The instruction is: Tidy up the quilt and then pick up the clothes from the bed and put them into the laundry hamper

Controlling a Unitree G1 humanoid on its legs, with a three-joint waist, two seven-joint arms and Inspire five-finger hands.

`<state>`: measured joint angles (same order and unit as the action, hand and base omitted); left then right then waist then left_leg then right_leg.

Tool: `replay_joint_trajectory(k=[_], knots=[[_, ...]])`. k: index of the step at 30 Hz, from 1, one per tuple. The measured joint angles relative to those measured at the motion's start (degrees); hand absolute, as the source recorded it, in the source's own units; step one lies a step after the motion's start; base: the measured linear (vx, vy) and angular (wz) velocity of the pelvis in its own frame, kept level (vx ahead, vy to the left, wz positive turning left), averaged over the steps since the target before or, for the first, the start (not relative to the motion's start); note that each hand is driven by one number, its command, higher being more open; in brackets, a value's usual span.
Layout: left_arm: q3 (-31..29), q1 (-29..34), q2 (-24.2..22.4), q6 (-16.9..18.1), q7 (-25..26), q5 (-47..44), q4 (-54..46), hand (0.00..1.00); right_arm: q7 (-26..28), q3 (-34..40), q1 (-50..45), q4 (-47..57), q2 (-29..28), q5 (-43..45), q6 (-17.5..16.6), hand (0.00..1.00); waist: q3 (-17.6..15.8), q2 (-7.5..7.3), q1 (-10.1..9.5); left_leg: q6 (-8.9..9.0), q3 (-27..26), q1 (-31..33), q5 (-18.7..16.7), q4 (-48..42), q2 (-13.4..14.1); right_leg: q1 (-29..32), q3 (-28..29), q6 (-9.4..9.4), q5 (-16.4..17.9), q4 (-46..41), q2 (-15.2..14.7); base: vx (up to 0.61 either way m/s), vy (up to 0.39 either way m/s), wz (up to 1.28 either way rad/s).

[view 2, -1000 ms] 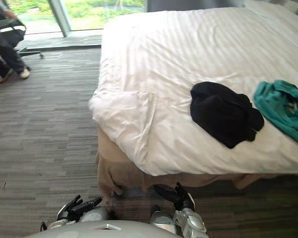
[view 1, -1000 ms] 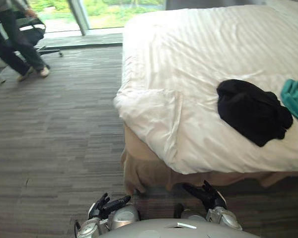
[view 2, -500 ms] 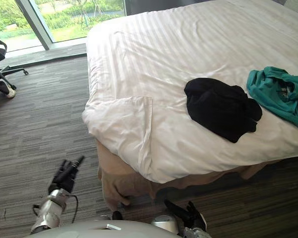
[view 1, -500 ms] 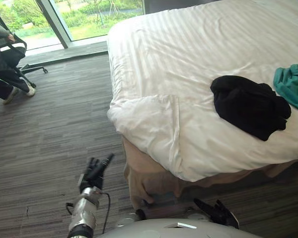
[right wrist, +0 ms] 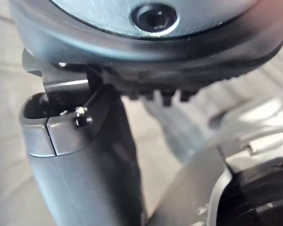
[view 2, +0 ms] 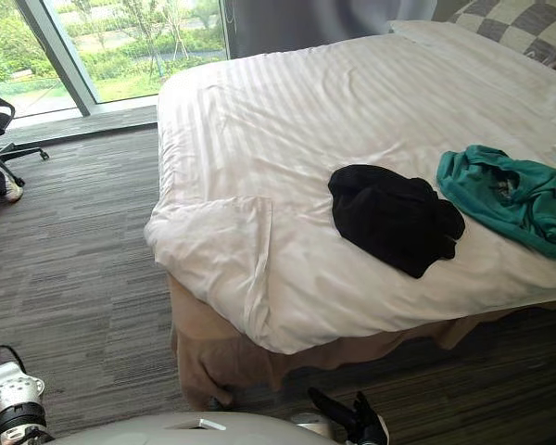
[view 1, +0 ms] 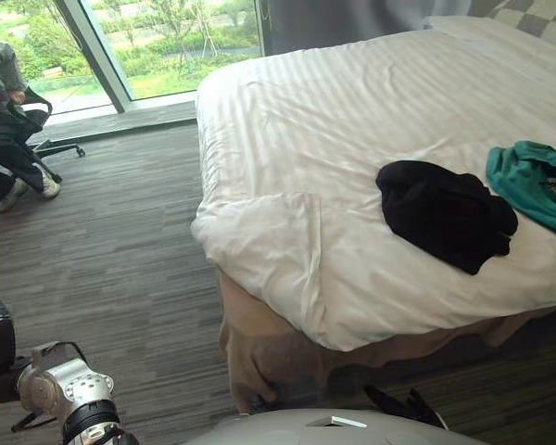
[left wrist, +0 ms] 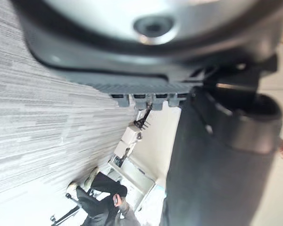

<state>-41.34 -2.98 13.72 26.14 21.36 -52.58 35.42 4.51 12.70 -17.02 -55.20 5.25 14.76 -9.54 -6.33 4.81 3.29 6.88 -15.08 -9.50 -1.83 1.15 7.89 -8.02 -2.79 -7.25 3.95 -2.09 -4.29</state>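
The right hand (view 1: 410, 409) is low down near the floor with its fingers loose and spread, and it holds nothing; I cannot tell if the left hand (left wrist: 212, 165) is open or shut. The black clothes (view 1: 445, 215) lie on the white quilt (view 1: 352, 120), up ahead of the right hand and far from it, and the green clothes (view 1: 533, 181) lie just beside them, more to the right. The quilt corner (view 1: 269, 232) ahead and to the left of the right hand is folded back on the bed (view 1: 269, 343).
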Motion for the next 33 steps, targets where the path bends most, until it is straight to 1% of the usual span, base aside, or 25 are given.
replay_joint_trajectory(k=[2,3,4,6,8,9,10,11,13,14,15,16,17,20,22,23,24,26,27,28,30,31,32,33], knots=[[4.2,-1.3,2.6,-2.6,-0.1,7.8,-1.7,1.00,0.0,0.0,-0.3,0.0,-0.5,0.1,0.0,1.00,0.5,-0.67,0.00,0.16,-0.1,-0.1,-0.1,0.0,0.3,0.0,0.1,0.20,0.1,-0.1,0.4,0.06,-0.027,-0.02],[5.4,-1.7,3.4,-3.3,-0.3,9.8,-2.4,1.00,0.0,0.0,-0.3,0.0,-0.5,0.1,0.0,1.00,0.5,-0.80,0.01,0.19,-0.2,-0.1,-0.1,0.0,0.4,0.0,0.2,0.22,0.1,-0.1,0.5,0.04,-0.021,-0.05],[8.4,-2.9,5.3,-4.7,-1.2,15.7,-4.0,1.00,0.0,0.0,-0.4,0.0,-0.6,0.1,0.0,1.00,0.6,-0.91,0.10,0.22,-0.3,-0.1,-0.1,0.0,0.4,0.1,0.3,0.27,0.1,-0.1,0.5,0.03,-0.011,-0.05],[11.8,-4.7,7.3,-6.0,-2.6,22.3,-5.9,1.00,0.1,0.3,-0.4,0.0,-0.5,0.1,-0.1,1.00,0.6,-0.81,0.14,0.23,-0.4,-0.1,-0.1,0.0,0.3,0.1,0.4,0.28,0.1,-0.1,0.4,0.01,-0.003,-0.02],[17.1,-8.0,11.0,-7.0,-5.9,31.8,-8.0,1.00,0.4,0.9,-0.5,0.0,-0.5,0.1,-0.1,1.00,0.6,-0.46,0.25,0.22,-0.7,-0.1,-0.1,0.0,0.3,0.4,0.7,0.29,0.1,-0.1,0.4,0.00,0.003,-0.07],[18.3,-8.8,11.8,-7.6,-6.8,34.0,-8.6,1.00,0.5,1.4,-0.5,0.0,-0.5,0.1,-0.1,1.00,0.6,-0.31,0.29,0.22,-0.9,-0.1,-0.1,0.0,0.1,0.9,0.9,0.29,0.1,-0.2,0.5,-0.02,0.015,-0.10],[21.1,-10.7,13.3,-8.0,-8.4,37.6,-9.1,1.00,0.8,2.6,-0.6,0.0,-0.5,0.1,-0.2,1.00,0.8,-0.17,0.45,0.21,-1.0,-0.1,-0.1,0.1,-0.1,0.9,1.1,0.30,0.1,-0.3,0.4,-0.02,0.015,-0.07],[22.6,-11.7,13.9,-8.3,-9.2,38.8,-9.1,1.00,1.0,3.0,-0.6,0.0,-0.5,0.1,-0.2,1.00,0.8,-0.02,0.64,0.20,-1.0,0.0,-0.1,0.1,-0.2,1.0,1.2,0.29,0.1,-0.3,0.4,-0.02,0.015,-0.04],[28.0,-15.0,15.7,-10.6,-12.3,42.3,-9.1,1.00,1.4,5.1,-0.7,0.0,-0.5,0.0,-0.1,1.00,0.8,1.23,1.84,0.15,-1.0,0.0,-0.2,0.1,-0.4,1.2,1.3,0.28,0.1,-0.3,0.4,-0.01,-0.001,-0.02],[29.3,-15.8,15.9,-11.3,-13.1,42.9,-9.1,1.00,1.4,5.6,-0.7,-0.1,-0.5,0.0,-0.1,1.00,0.9,1.47,2.10,0.14,-1.0,0.0,-0.2,0.2,-0.4,1.3,1.4,0.28,0.1,-0.3,0.5,-0.01,-0.005,-0.07],[31.8,-17.7,16.2,-12.7,-14.6,44.4,-9.0,1.00,1.5,6.5,-0.8,-0.1,-0.5,-0.2,0.0,1.00,1.0,1.78,2.57,0.13,-1.0,0.1,-0.2,0.2,-0.4,1.7,1.6,0.27,0.1,-0.4,0.5,-0.01,-0.006,-0.08],[33.4,-19.0,16.5,-13.6,-15.4,45.0,-9.0,1.00,1.7,6.9,-0.8,-0.1,-0.6,-0.4,0.0,1.00,1.0,1.86,2.96,0.13,-1.0,0.2,-0.2,0.2,-0.4,1.9,1.7,0.28,0.1,-0.5,0.6,0.00,-0.010,-0.10],[36.6,-21.1,17.0,-15.6,-17.4,46.8,-8.8,1.00,2.2,7.4,-0.8,-0.1,-0.7,-0.4,0.1,1.00,1.0,1.89,3.55,0.13,-1.1,0.2,-0.2,0.2,-0.4,2.1,1.8,0.28,0.1,-0.5,0.7,0.00,-0.011,-0.07],[41.4,-23.7,17.9,-18.5,-21.0,50.1,-8.4,1.00,2.7,8.3,-0.9,-0.1,-0.7,-0.9,0.2,1.00,0.9,1.90,4.72,0.13,-1.3,0.2,-0.2,0.6,-0.5,2.5,2.1,0.30,0.1,-0.6,0.7,0.01,-0.006,-0.06],[43.9,-25.4,18.6,-20.7,-23.1,51.8,-7.2,1.00,3.0,8.9,-0.8,-0.1,-0.7,-1.0,0.2,1.00,0.9,2.03,4.84,0.11,-2.0,0.2,-0.2,0.9,-0.6,3.1,2.8,0.32,-0.1,-0.6,0.8,0.02,0.011,-0.14],[45.4,-26.9,18.7,-22.4,-24.8,53.6,-5.9,1.00,3.2,9.4,-0.9,-0.2,-0.7,-1.0,0.4,1.00,0.6,2.13,4.92,0.09,-2.0,0.2,-0.1,0.9,-0.7,3.1,3.0,0.34,-0.2,-0.6,0.7,0.01,0.013,-0.10],[46.2,-27.4,18.9,-23.1,-25.6,54.1,-5.3,1.00,3.3,9.4,-0.9,-0.2,-0.6,-1.0,0.4,1.00,0.5,2.17,5.04,0.09,-2.0,0.2,-0.1,0.9,-0.8,3.2,3.0,0.32,-0.2,-0.6,0.7,0.01,0.016,-0.05],[49.8,-29.0,19.7,-25.0,-28.7,56.6,-3.0,1.00,3.6,9.8,-0.7,-0.2,-0.5,-1.1,0.5,1.00,0.0,2.38,5.26,0.03,-2.0,0.5,-0.1,1.0,-1.1,3.6,3.1,0.21,-0.3,-0.6,0.4,0.00,0.000,0.00],[50.5,-29.0,20.0,-25.3,-29.5,57.5,-2.6,1.00,3.7,9.8,-0.6,-0.2,-0.4,-1.1,0.5,1.00,0.0,2.45,5.47,0.00,-2.0,0.7,-0.1,1.0,-1.1,3.8,3.1,0.18,-0.3,-0.6,0.3,0.00,0.000,0.00],[51.8,-29.2,20.5,-25.9,-30.8,57.8,-1.8,1.00,3.7,9.9,-0.3,-0.1,-0.4,-1.1,0.5,1.00,-0.2,2.60,6.10,-0.12,-1.9,1.1,0.0,1.0,-1.3,4.2,3.1,0.11,-0.4,-0.6,0.2,0.00,0.000,0.00],[53.2,-29.6,20.6,-27.5,-33.1,58.8,-0.8,1.00,3.7,9.9,0.2,0.1,-0.1,-1.0,0.5,1.00,-1.0,3.22,6.37,-0.38,-2.0,1.7,0.2,1.0,-1.5,5.0,3.2,0.10,-0.7,-0.7,0.0,-0.02,0.009,-0.01],[54.9,-30.6,20.6,-28.6,-34.6,60.3,0.0,1.00,3.8,9.8,0.6,0.5,0.6,-1.0,0.8,1.00,-1.5,3.87,6.47,-0.82,-2.0,2.9,0.5,1.0,-1.8,6.2,3.2,-0.03,-0.9,-0.9,-0.3,-0.06,0.030,-0.03],[55.8,-31.3,20.6,-29.5,-35.7,61.6,0.1,1.00,3.9,9.8,1.7,1.5,1.6,-1.0,1.5,1.00,-3.0,4.69,6.88,-1.32,-2.1,4.0,0.9,1.0,-2.3,7.8,3.7,-0.24,-0.9,-1.6,-0.7,-0.09,0.042,-0.02],[55.9,-31.4,20.6,-29.6,-35.9,61.9,0.1,1.00,3.9,9.8,2.0,1.6,1.9,-1.0,1.7,1.00,-3.2,4.88,6.91,-1.42,-2.1,4.2,0.9,1.0,-2.3,8.2,3.8,-0.24,-0.9,-1.9,-0.8,-0.10,0.051,-0.15]])
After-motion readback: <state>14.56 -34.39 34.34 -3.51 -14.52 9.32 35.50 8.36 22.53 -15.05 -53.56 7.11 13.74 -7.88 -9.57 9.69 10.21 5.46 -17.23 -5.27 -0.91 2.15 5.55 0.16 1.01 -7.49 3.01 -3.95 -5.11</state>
